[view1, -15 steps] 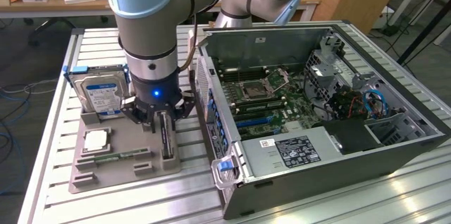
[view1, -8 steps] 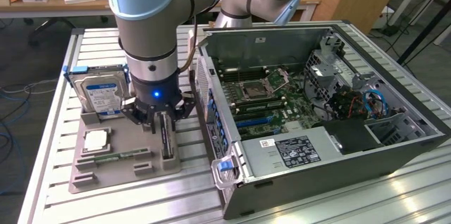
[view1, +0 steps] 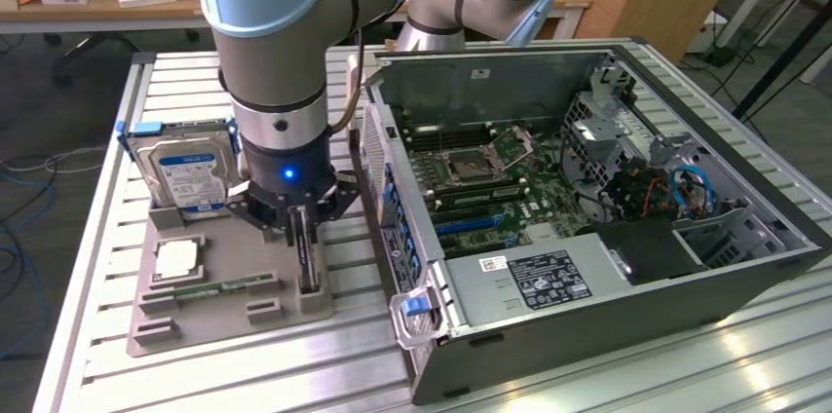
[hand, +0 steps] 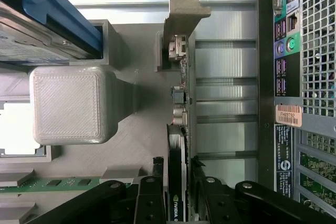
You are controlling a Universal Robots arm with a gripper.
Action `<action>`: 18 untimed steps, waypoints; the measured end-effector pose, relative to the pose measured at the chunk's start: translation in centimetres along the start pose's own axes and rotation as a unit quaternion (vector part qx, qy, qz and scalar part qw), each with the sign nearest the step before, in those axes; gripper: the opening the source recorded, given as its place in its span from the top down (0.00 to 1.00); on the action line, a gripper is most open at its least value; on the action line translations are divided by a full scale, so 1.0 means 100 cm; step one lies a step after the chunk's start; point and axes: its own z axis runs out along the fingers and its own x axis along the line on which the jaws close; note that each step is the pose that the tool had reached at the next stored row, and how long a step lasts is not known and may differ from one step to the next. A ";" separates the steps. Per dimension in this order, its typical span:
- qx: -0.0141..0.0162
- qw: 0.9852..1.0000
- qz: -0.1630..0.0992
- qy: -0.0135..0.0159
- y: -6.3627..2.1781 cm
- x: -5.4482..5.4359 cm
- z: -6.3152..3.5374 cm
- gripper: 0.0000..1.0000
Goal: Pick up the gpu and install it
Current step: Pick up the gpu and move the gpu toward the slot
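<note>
The gpu (view1: 310, 262) stands on its long edge in a slot of the grey printed holder (view1: 228, 320), just beside the open computer case (view1: 728, 281). My gripper (view1: 302, 236) reaches straight down over it. In the wrist view the gpu (hand: 178, 140) runs away from the camera, its silver bracket (hand: 181, 22) at the far end. My gripper (hand: 177, 162) straddles the card's near end. One black finger (hand: 157, 167) stands on each side, closed against the card. The card still rests in its slot.
On the same holder are a silver hard drive (view1: 190, 174), a processor chip (view1: 178, 257) and a green memory stick (view1: 224, 288). The case's rear panel (hand: 294, 51) is close beside the card. The motherboard (view1: 501, 189) lies exposed inside the case, on a slatted aluminium table (view1: 104, 267).
</note>
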 end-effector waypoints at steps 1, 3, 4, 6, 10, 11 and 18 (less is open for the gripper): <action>0.000 1.000 0.000 0.000 0.0000 0.000 0.0000 0.67; 0.000 1.000 0.000 0.000 0.0000 0.000 0.0000 0.67; 0.000 1.000 0.000 0.000 0.0000 0.000 0.0000 0.67; 0.000 1.000 0.000 0.000 0.0000 0.000 0.0000 0.67; 0.000 1.000 0.000 0.000 0.0000 -0.001 0.0002 0.67; 0.000 1.000 0.000 0.001 0.0000 -0.001 0.0002 0.67; 0.000 1.000 0.000 0.002 0.0001 -0.002 0.0001 0.67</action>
